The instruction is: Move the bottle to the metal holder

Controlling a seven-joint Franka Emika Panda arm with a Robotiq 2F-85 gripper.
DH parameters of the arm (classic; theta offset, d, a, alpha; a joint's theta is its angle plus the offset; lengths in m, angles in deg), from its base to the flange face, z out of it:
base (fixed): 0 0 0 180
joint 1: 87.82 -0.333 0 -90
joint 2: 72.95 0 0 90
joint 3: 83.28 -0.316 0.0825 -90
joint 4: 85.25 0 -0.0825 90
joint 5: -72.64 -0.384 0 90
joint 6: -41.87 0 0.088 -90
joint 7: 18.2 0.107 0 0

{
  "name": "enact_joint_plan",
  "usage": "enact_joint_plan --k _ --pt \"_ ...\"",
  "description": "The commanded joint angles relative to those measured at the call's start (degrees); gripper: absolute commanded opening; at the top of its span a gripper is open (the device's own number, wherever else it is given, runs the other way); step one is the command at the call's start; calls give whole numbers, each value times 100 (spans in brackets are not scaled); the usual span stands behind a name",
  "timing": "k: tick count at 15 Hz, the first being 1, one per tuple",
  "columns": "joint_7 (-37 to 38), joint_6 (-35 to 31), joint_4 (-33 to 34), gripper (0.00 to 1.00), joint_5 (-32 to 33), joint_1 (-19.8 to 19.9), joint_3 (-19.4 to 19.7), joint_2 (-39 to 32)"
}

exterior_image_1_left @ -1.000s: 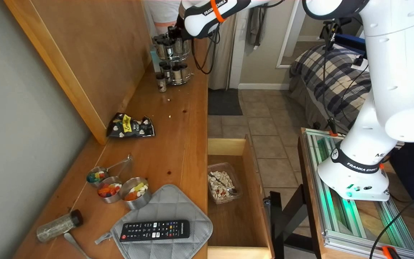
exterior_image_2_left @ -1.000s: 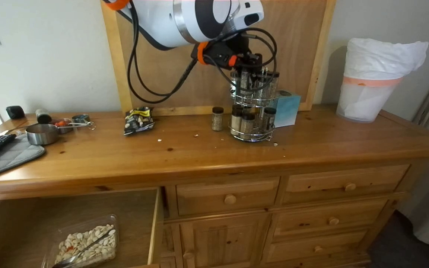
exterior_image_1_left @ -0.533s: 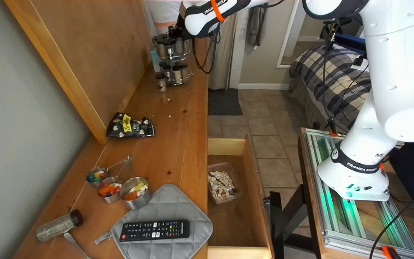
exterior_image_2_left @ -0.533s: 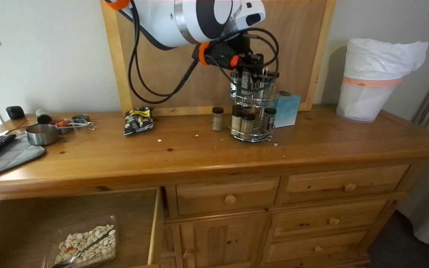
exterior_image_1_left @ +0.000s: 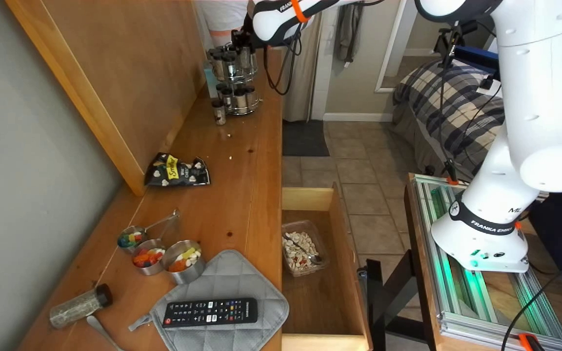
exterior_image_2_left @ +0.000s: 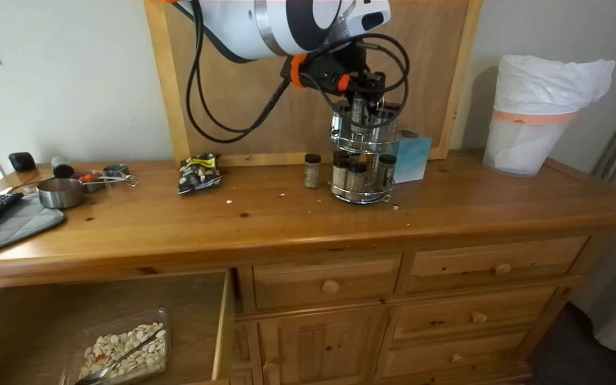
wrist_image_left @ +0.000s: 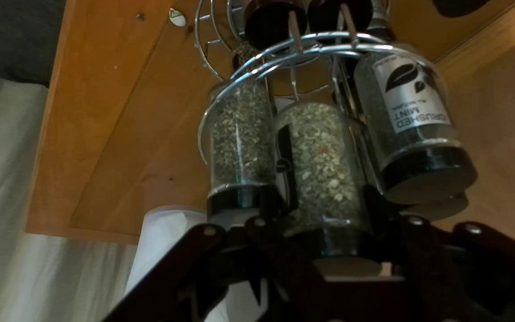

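Fingers (wrist_image_left: 420, 252) raising glass bottle (wrist_image_left: 322, 165), wire holder (exterior_image_2_left: 362, 145)

jar (wrist_image_left: 411, 103): "CRUSHED MINT", "ALL NATURAL", upside down in wrist view | remote (exterior_image_1_left: 210, 312): "SAMSUNG" | robot base (exterior_image_1_left: 481, 236): "FRANKA EMIKA", "ML" above | arm (exterior_image_1_left: 278, 19): "FRANK", rest cut off | bag (exterior_image_1_left: 177, 170): "Smart", smaller print too small to read

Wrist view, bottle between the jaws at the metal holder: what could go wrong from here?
The bottle, held near its cap, might slip or tilt. The crushed mint bottle and another jar flank it closely, so it may knock them. In an exterior view, the looped cable crossing before the metal holder could snag.
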Motion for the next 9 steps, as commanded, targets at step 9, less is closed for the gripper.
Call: enact_joint_plan --k 9 --pt "-101 -174 -673 24 -162 -77 -52 452"
